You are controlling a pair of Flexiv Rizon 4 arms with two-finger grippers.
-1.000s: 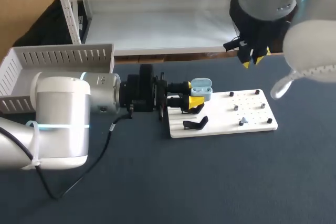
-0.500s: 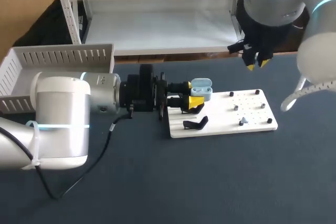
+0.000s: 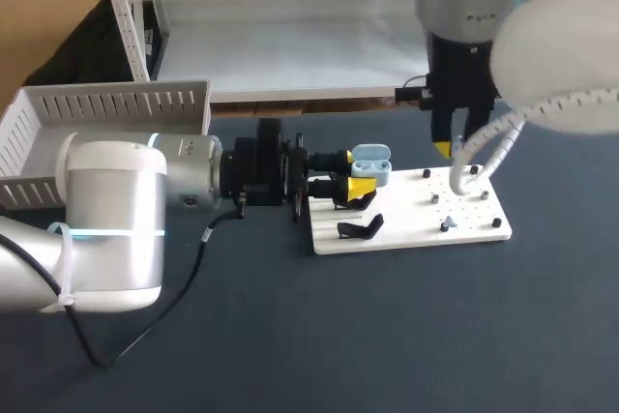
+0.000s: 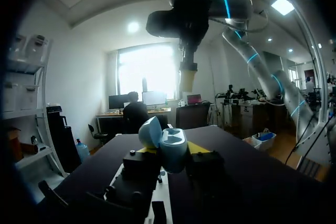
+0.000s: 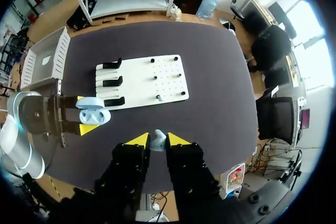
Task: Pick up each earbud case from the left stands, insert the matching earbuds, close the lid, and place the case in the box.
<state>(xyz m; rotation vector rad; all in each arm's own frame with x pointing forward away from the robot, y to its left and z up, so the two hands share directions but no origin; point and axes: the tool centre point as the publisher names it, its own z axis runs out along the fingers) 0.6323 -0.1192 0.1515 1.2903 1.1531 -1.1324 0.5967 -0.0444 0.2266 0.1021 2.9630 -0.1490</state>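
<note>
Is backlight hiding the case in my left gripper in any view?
Left wrist view: the bright background leaves the right gripper dim, nearly a silhouette, but the open case up close is lit well enough. Right wrist and head views: even light, case plain.

L arm (image 3: pixel 184 173) horiz., fingers (image 3: pixel 360 187) clamp case (image 3: pixel 371 163); R fingers (image 5: pixel 137 140) point down, pinch earbud (image 5: pixel 159 139).

You have a dark table (image 3: pixel 387 336) with a matte top. A white board (image 3: pixel 406 237) lies flat on it, near the middle, with black stands (image 3: pixel 360 229) on its left part and small pegs (image 3: pixel 435 198) on its right part. A white slatted box (image 3: pixel 106 103) sits at the far left corner.
</note>
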